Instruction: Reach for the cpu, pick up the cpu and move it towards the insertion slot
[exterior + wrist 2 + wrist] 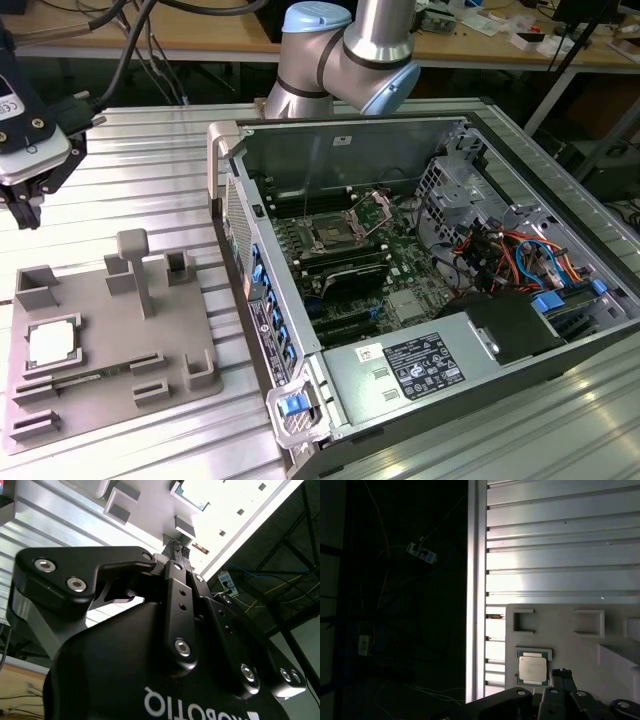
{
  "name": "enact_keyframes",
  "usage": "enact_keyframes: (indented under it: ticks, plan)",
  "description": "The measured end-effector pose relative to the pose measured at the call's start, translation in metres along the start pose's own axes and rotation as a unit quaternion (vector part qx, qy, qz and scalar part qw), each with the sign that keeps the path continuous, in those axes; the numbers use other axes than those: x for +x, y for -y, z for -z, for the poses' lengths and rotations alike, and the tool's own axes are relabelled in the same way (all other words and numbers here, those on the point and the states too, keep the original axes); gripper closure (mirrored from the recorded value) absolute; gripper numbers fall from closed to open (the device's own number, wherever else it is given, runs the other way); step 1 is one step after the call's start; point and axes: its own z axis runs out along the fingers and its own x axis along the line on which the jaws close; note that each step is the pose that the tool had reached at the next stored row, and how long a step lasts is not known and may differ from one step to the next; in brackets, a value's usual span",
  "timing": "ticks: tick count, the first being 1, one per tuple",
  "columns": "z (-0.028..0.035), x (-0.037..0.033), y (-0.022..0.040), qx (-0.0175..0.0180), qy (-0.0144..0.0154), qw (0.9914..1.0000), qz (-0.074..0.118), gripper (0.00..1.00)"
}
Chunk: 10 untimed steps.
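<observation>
The cpu [50, 343] is a small silvery square lying flat in a recess of the grey fixture plate [110, 380], at the exterior view's left. My gripper [22, 205] hangs above the ribbed table beyond the plate's far-left corner, well clear of the chip. In the first wrist view the cpu [532, 668] lies just beside the gripper [561, 673]. In the second wrist view the fingertips [176, 546] press together with nothing between them. The insertion slot [330, 237] sits on the motherboard inside the open computer case, its steel frame and lever showing.
The open computer case [420, 300] takes up the exterior view's right, with its side wall [255, 290] facing the plate. Upright grey blocks [135, 265] stand on the fixture plate. The arm's base [345, 55] stands behind the case. The table edge [476, 580] drops to a dark floor with cables.
</observation>
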Motion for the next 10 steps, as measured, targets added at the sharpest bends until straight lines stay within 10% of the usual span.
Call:
enact_keyframes:
  ticks: [10]
  plan:
    - [-0.0005,0.0022,0.0000,0.0000,0.0000,1.00000,0.000,0.89]
